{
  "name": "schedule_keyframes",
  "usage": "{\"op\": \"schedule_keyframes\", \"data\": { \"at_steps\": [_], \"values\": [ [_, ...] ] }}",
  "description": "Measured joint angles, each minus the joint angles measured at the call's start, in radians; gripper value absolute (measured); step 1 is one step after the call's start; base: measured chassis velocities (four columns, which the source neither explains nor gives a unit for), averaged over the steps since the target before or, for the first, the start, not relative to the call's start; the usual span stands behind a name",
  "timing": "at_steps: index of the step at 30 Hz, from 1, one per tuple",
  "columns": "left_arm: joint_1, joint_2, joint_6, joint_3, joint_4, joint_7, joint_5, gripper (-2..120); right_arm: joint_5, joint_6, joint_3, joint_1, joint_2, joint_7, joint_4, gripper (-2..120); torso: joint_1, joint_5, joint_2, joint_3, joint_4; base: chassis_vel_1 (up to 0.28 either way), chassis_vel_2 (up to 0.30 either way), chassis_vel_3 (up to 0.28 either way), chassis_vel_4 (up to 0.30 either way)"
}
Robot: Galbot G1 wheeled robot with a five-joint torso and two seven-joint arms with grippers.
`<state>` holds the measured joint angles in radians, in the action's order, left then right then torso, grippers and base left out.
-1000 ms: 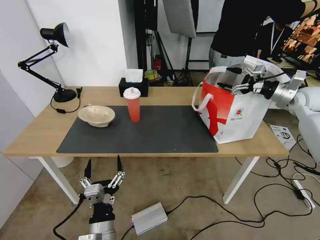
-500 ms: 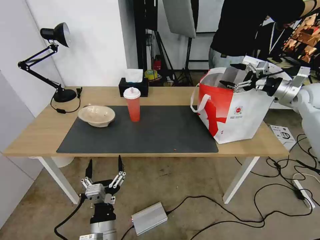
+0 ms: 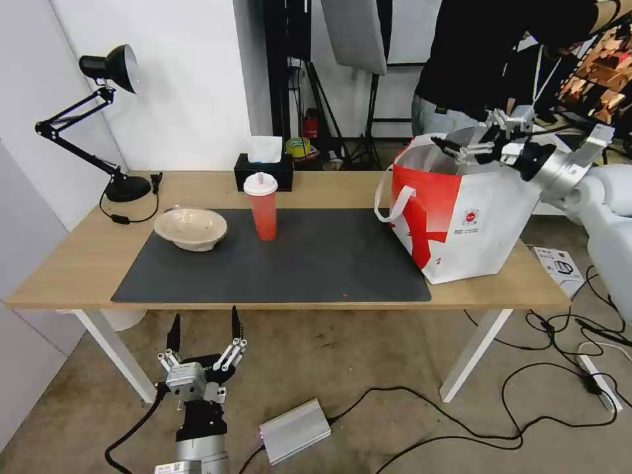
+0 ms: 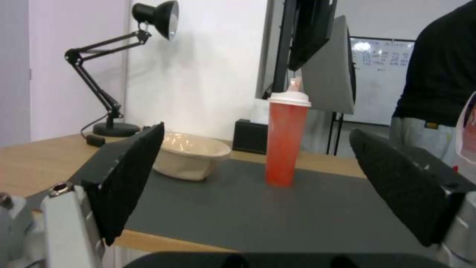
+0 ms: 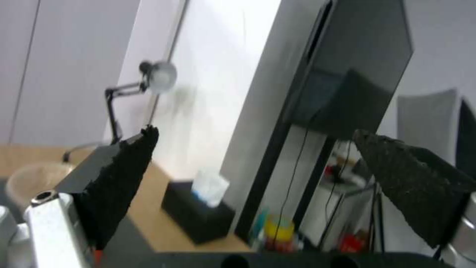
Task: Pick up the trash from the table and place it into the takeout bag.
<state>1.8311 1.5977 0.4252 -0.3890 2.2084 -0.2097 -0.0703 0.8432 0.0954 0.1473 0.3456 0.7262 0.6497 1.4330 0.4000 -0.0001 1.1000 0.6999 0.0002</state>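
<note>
On the table [image 3: 72, 266], a shallow beige bowl [image 3: 191, 228] rests at the left end of the dark grey mat [image 3: 296, 266]. A red drink cup [image 3: 262, 205] with a white lid stands to its right. The takeout bag [image 3: 474, 227] stands upright and open at the right end of the table. My right gripper [image 3: 454, 147] hovers open and empty just above the bag's mouth. My left gripper [image 3: 203, 332] is parked open in front of the table's front edge. In the left wrist view the cup [image 4: 286, 143] and bowl [image 4: 191, 155] sit between the open fingers [image 4: 130, 175].
A black tissue box [image 3: 264, 170] sits behind the cup, and a black desk lamp [image 3: 108, 125] stands at the back left corner. A person in black stands behind the bag. Cables and a silver box [image 3: 294, 431] lie on the floor.
My right gripper has lifted out of the bag's mouth, up and slightly back. The bag's near handle has swung a little. The left arm has stayed still.
</note>
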Motion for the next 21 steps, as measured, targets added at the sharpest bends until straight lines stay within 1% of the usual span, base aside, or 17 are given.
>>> {"op": "schedule_keyframes", "data": {
  "at_steps": [1, 2, 5, 6, 7, 9, 11, 12, 13, 14, 15, 16, 17, 18, 19, 21],
  "values": [
    [0.0, 0.0, 0.0, 0.0, 0.0, 0.0, 0.0, 100, 0.0, 0.0, 0.0, 0.0, 0.0, 0.0, 0.0, 100, 0.0, 0.0, 0.0, 0.0, 0.0, 0.0, 0.0, 0.0, 0.0],
    [0.001, 0.0, 0.0, 0.0, 0.0, 0.0, 0.0, 100, 0.003, 0.011, 0.002, 0.035, -0.001, -0.059, 0.062, 100, 0.0, 0.0, 0.0, 0.0, 0.0, 0.0, 0.0, 0.0, 0.0],
    [0.004, 0.0, 0.0, -0.001, 0.001, 0.0, 0.0, 100, 0.009, 0.032, 0.017, 0.104, 0.001, -0.175, 0.166, 100, 0.0, -0.0001, 0.0, 0.0, -0.0002, 0.0, 0.0, 0.0, 0.0],
    [0.004, 0.0, 0.0, -0.001, 0.002, 0.0, 0.0, 100, 0.009, 0.037, 0.021, 0.118, 0.003, -0.196, 0.185, 100, 0.0, -0.0001, 0.0, 0.0, -0.0001, 0.0, 0.0, 0.0, 0.0],
    [0.004, 0.0, 0.0, -0.001, 0.002, 0.0, 0.0, 100, 0.009, 0.037, 0.021, 0.118, 0.003, -0.196, 0.185, 100, 0.0, -0.0001, 0.0, 0.0, -0.0001, 0.0, 0.0, 0.0, 0.0],
    [0.006, 0.0, 0.0, -0.005, 0.006, 0.0, 0.0, 100, 0.009, 0.06, 0.035, 0.205, 0.015, -0.335, 0.304, 100, 0.0, 0.0, 0.0, 0.0, -0.0002, 0.0, 0.0, 0.0, 0.0],
    [0.006, 0.0, 0.0, -0.005, 0.006, 0.0, 0.0, 100, 0.009, 0.061, 0.035, 0.211, 0.015, -0.345, 0.312, 100, 0.0, 0.0, 0.0, 0.0, -0.0001, 0.0, 0.0, 0.0, 0.0],
    [0.006, 0.0, 0.0, -0.006, 0.007, 0.0, 0.0, 100, 0.005, 0.075, 0.039, 0.276, 0.025, -0.441, 0.394, 100, 0.0, -0.0001, 0.0, 0.0, -0.0002, 0.0, 0.0, 0.0, 0.0],
    [0.006, 0.0, 0.0, -0.006, 0.007, 0.0, 0.0, 100, -0.006, 0.083, 0.039, 0.304, 0.031, -0.49, 0.424, 100, 0.0, 0.0, 0.0, 0.0, -0.0002, 0.0, 0.0, 0.0, 0.0],
    [0.006, 0.0, 0.0, -0.006, 0.007, 0.0, 0.0, 100, -0.014, 0.089, 0.038, 0.321, 0.035, -0.52, 0.441, 100, 0.0, -0.0002, 0.0, 0.0, -0.0002, 0.0, 0.0, 0.0, 0.0],
    [0.006, 0.0, 0.0, -0.006, 0.007, 0.0, 0.0, 100, -0.014, 0.089, 0.038, 0.321, 0.035, -0.52, 0.441, 100, 0.0, -0.0002, 0.0, 0.0, -0.0002, 0.0, 0.0, 0.0, 0.0],
    [0.006, 0.0, 0.0, -0.005, 0.007, 0.0, 0.0, 100, -0.037, 0.103, 0.031, 0.36, 0.049, -0.589, 0.479, 100, 0.0, 0.0, 0.0, 0.0, -0.0003, 0.0, 0.0, 0.0, 0.0],
    [0.006, 0.001, 0.0, -0.005, 0.007, 0.0, 0.0, 100, -0.054, 0.114, 0.022, 0.386, 0.061, -0.631, 0.502, 100, 0.0, 0.0, 0.0, 0.0, -0.0003, 0.0, 0.0, 0.0, 0.0],
    [0.006, 0.001, 0.0, -0.005, 0.007, 0.0, -0.001, 100, -0.069, 0.123, 0.016, 0.402, 0.069, -0.659, 0.514, 100, 0.0, 0.0, 0.0, 0.0, -0.0002, 0.0, 0.0, 0.0, 0.0],
    [0.006, 0.001, 0.0, -0.005, 0.007, 0.0, -0.001, 100, -0.069, 0.123, 0.016, 0.402, 0.069, -0.659, 0.514, 100, 0.0, 0.0, 0.0, 0.0, -0.0002, 0.0, 0.0, 0.0, 0.0],
    [0.007, 0.001, 0.0, -0.005, 0.012, 0.0, -0.001, 100, -0.125, 0.157, -0.013, 0.444, 0.1, -0.748, 0.547, 100, 0.0, 0.0, 0.0, 0.0, -0.0001, 0.0, 0.0, 0.0, 0.0]
  ]
}}
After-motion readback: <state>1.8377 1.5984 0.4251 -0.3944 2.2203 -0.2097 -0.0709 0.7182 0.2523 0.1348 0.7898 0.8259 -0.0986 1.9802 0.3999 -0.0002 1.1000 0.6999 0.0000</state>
